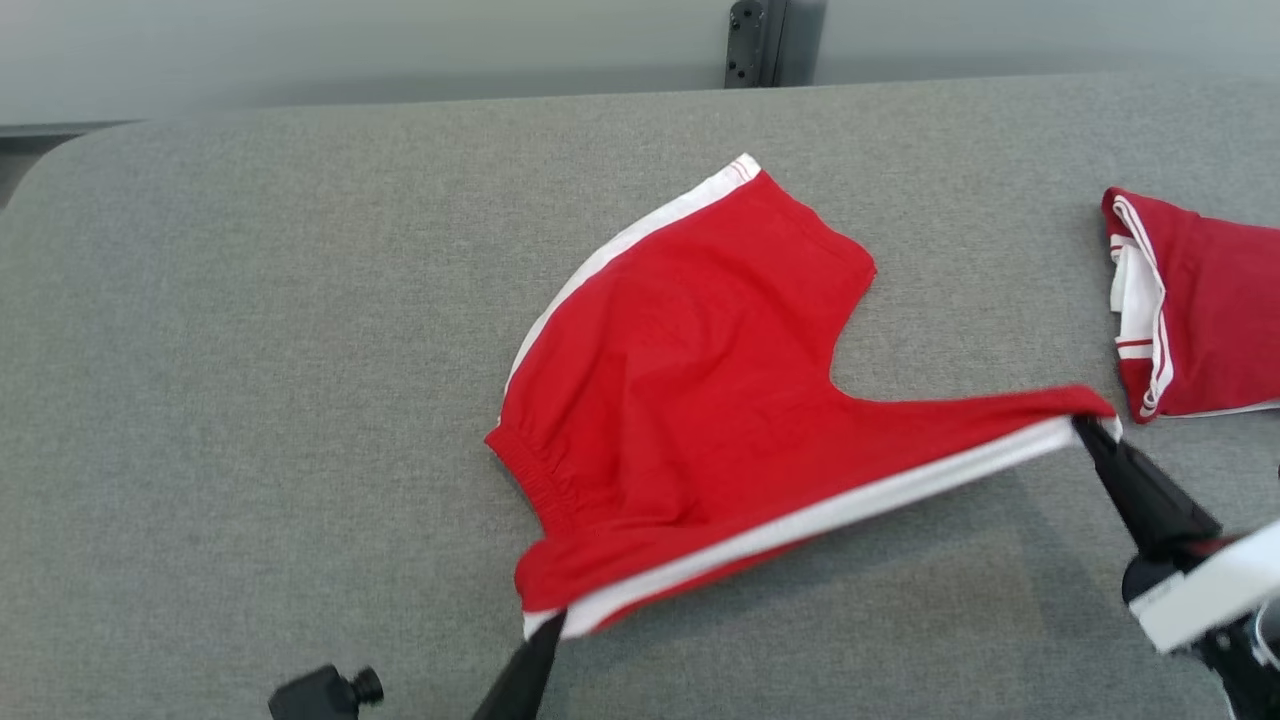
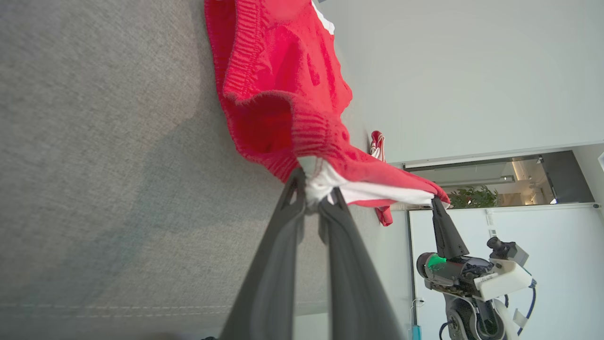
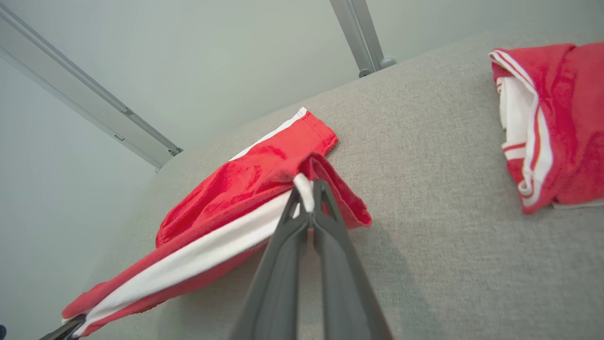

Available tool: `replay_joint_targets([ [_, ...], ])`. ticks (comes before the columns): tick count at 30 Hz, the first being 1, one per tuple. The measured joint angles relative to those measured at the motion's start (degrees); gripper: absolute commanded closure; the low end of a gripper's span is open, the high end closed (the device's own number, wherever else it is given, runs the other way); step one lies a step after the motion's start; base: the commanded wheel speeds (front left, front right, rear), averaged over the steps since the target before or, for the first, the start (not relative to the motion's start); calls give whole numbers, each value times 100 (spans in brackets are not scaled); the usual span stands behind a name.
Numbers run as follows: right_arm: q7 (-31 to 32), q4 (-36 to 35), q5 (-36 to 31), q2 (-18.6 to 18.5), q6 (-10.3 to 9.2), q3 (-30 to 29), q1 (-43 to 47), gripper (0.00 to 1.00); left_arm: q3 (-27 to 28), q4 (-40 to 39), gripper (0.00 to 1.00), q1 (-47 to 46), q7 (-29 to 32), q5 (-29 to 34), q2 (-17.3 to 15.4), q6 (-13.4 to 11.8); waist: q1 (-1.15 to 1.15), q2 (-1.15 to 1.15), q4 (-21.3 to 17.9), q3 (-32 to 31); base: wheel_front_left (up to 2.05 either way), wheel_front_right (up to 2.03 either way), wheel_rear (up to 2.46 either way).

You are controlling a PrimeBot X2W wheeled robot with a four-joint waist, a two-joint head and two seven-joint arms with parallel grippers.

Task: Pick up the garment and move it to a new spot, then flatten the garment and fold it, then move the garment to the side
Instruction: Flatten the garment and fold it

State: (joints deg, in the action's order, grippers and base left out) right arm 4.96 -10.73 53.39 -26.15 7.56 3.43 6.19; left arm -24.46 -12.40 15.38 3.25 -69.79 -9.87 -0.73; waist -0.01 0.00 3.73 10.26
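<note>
Tautly stretched red shorts (image 1: 690, 360), clamped by left fingers (image 1: 530, 668), right fingers (image 1: 1130, 480)

A grey woven surface (image 1: 250, 350) has a rounded far left corner, and a pale, evenly lit wall (image 1: 400, 50) rises behind its far edge. A dark bracket (image 1: 752, 45) stands at that edge. Past the right edge, a green plant (image 2: 472, 196) sits in a lit opening above a white panel (image 2: 566, 236).
</note>
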Motion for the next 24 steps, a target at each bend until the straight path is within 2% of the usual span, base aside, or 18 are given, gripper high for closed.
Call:
replay_joint_targets([
  [2,349,67,-110,-97,0,38,-697,100,159,-193,100,-354,69,-208,157,-189,0,0,48,104,0,0,0],
  [5,844,385,-220,-174,-1,129,-1705,100,241,-205,100,-1040,151,-156,250,-441,0,0,121,327,0,0,0],
  [10,1436,1200,-555,-291,-4,335,-3104,100,43,85,100,-2108,370,-13,442,-622,0,0,422,714,0,0,0],
  [14,1740,1833,-698,-194,-5,740,-3986,100,-30,621,100,-2661,385,97,544,-790,0,0,767,1015,0,0,0],
  [24,1835,3133,-957,-183,-5,1551,-5315,100,-244,1521,100,-3485,367,14,653,-734,1,0,1414,1574,0,0,0],
])
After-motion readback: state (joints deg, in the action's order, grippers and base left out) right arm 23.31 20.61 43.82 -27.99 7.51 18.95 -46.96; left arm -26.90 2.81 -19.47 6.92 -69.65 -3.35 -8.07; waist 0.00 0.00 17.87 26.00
